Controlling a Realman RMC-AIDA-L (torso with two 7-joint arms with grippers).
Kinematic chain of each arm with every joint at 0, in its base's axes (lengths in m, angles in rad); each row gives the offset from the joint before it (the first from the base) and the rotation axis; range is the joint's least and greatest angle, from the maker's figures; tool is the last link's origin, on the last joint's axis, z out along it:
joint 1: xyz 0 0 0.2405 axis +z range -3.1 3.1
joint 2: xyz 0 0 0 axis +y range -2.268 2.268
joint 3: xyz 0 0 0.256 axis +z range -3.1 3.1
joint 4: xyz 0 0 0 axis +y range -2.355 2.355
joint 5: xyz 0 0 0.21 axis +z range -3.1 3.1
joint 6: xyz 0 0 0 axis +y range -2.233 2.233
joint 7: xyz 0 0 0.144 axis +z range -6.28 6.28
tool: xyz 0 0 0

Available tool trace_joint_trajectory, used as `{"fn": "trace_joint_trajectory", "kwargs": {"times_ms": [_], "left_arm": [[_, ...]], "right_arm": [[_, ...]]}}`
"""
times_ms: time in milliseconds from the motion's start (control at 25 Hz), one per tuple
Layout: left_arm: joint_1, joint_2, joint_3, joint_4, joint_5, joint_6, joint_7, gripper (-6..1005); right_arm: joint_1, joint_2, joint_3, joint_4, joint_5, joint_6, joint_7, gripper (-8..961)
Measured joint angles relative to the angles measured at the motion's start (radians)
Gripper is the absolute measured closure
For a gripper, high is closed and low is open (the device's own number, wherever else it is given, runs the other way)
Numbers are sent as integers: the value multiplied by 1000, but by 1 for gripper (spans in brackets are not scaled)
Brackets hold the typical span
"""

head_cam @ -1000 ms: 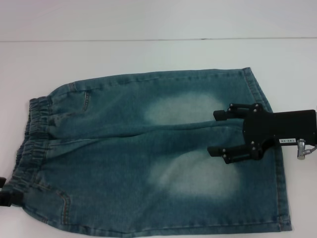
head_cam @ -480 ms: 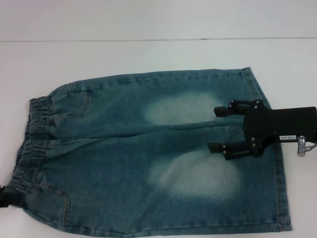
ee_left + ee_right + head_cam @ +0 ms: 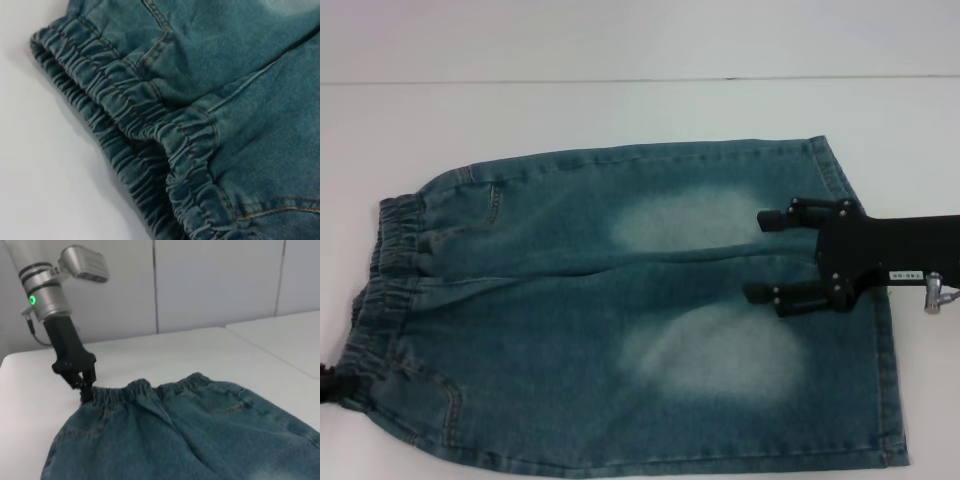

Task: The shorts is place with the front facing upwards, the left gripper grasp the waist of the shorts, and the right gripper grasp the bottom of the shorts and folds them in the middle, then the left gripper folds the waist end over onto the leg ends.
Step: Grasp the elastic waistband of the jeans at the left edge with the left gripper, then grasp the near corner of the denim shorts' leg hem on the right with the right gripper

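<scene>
The blue-green denim shorts (image 3: 620, 310) lie flat on the white table, pale thigh patches up. The gathered waist (image 3: 385, 290) is at the left and the bottom of the shorts, the straight leg ends (image 3: 892, 400), at the right. My right gripper (image 3: 757, 256) hovers open over the legs just inside the hems, one finger above each leg. Only a sliver of my left gripper (image 3: 326, 385) shows in the head view. In the right wrist view the left gripper (image 3: 85, 387) points down onto the waist's (image 3: 145, 390) near corner. The left wrist view is filled by the ruched waist band (image 3: 150, 130).
The white table (image 3: 620, 110) extends beyond the shorts to a far edge at the back. In the right wrist view a second white surface (image 3: 285, 335) stands off to the side, with a panelled wall behind.
My right gripper has drifted slightly toward the leg hems, still open. The left gripper has slipped further out of the head view at the waist corner.
</scene>
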Motion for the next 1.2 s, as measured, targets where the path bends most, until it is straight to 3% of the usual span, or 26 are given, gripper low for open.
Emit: {"fn": "trace_joint_trajectory", "kwargs": {"times_ms": [360, 600, 800, 1200], "left_arm": [[-2, -7, -3, 0, -5, -6, -1, 918], [0, -15, -1, 1, -7, -23, 8, 917], [0, -19, 0, 7, -8, -26, 18, 917], [2, -13, -5, 11, -8, -26, 20, 916]], "right_arm": [[-63, 2, 23, -125, 13, -20, 238, 25], [-93, -3, 13, -246, -22, -127, 509, 28], [-89, -1, 8, -340, -124, -223, 721, 31], [-94, -3, 23, -439, -341, -245, 994, 36]]}}
